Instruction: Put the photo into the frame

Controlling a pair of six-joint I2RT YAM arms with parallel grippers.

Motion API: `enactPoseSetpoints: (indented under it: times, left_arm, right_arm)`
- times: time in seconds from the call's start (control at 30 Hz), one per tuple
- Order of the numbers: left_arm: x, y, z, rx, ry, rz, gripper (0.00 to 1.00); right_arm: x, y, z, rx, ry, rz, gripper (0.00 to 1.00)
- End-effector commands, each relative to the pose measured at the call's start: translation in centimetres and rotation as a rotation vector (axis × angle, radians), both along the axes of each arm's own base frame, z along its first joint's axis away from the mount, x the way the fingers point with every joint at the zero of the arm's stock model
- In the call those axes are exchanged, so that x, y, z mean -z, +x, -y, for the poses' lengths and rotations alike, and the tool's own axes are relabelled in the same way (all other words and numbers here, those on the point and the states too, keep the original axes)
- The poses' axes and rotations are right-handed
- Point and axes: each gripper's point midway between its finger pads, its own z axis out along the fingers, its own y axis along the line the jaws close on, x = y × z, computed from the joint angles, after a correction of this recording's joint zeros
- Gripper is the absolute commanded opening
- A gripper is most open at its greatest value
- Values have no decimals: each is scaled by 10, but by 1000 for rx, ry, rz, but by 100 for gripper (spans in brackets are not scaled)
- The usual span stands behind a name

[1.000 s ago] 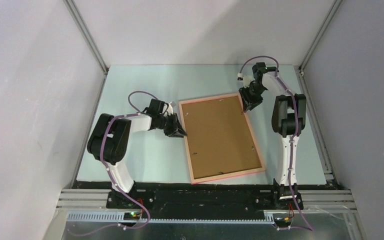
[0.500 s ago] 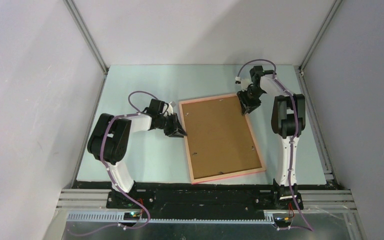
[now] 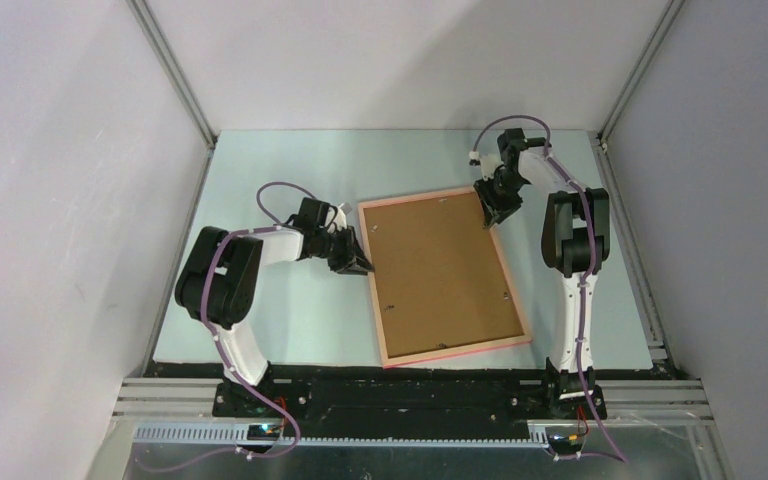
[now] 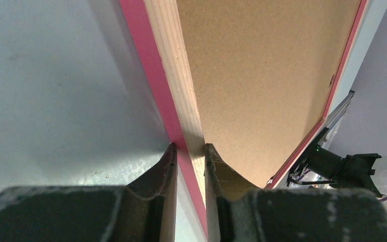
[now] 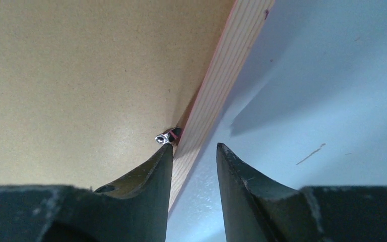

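The frame [image 3: 455,350] lies face down mid-table, its salmon-pink border around a brown backing board [image 3: 440,270]. The photo is hidden from every view. My left gripper [image 3: 360,262] is shut on the frame's left rail; in the left wrist view its fingertips [image 4: 189,147] pinch the pink and wood edge [image 4: 164,65]. My right gripper [image 3: 490,212] is at the far right corner. In the right wrist view it [image 5: 194,147] straddles the wooden rail [image 5: 232,65], open: one finger rests over the board [image 5: 80,75] by a small metal clip [image 5: 164,137], the other stands off over the table.
The pale table [image 3: 290,160] is walled by grey panels on three sides, with metal posts at the back corners. A black rail [image 3: 410,395] with the arm bases runs along the near edge. Small retaining clips sit round the board's edges.
My right wrist has shifted slightly back toward the frame's far right corner and its jaws have narrowed a little. The left gripper and the frame have not moved.
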Motion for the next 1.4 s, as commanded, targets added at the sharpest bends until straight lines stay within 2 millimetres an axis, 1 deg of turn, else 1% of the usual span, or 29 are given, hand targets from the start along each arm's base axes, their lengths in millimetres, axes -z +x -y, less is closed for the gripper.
enactPoseSetpoints:
  times: [0.0, 0.17, 0.3, 0.53, 0.7, 0.9, 1.17, 1.37]
  left_arm:
    - [3, 4, 2, 34, 13, 33, 0]
    - [4, 4, 3, 36, 12, 30, 0]
    - [4, 4, 3, 37, 13, 31, 0]
    - [5, 4, 3, 38, 14, 31, 0]
    - [4, 5, 2, 36, 16, 34, 0]
    - [4, 6, 1, 35, 17, 36, 0]
    - [5, 5, 2, 36, 17, 32, 0]
    - [5, 5, 1, 35, 17, 33, 0]
  right_arm:
    - [-12, 22, 5, -16, -40, 74, 41]
    - [-9, 23, 4, -17, -38, 67, 41]
    - [-5, 17, 3, -20, -40, 55, 42]
    - [-10, 6, -3, -5, 16, 45, 44]
    - [-10, -5, -8, -1, 44, 21, 44]
    - [-7, -9, -7, 1, 42, 12, 45]
    - [-5, 0, -3, 3, 10, 36, 41]
    - [-7, 8, 0, -9, -10, 47, 40]
